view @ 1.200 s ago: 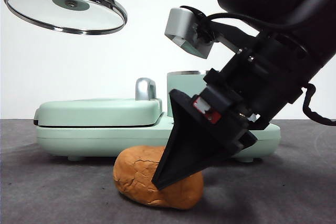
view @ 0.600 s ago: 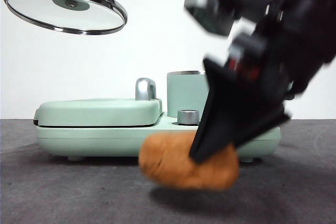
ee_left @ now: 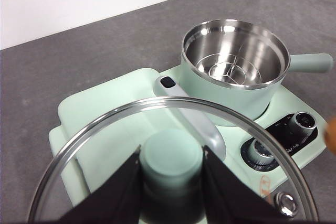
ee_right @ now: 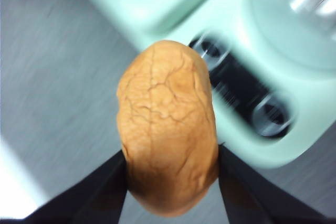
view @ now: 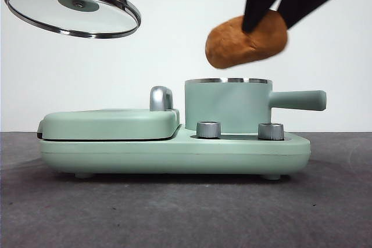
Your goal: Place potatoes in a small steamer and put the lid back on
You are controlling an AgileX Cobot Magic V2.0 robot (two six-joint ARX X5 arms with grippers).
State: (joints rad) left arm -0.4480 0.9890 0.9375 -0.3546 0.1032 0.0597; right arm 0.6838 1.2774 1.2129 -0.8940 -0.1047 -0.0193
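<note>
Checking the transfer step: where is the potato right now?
In the front view the potato hangs in the air, clamped in the right gripper, just above the open small steamer and clear of its rim.

I see bright, even light; my right wrist view smears everything behind the potato (ee_right: 167, 129), while the lid (view: 72, 8) rim glints.

A flat green grill plate (view: 110, 126) and two steel knobs (view: 208, 129) sit on the grey table (view: 174, 213).
</note>
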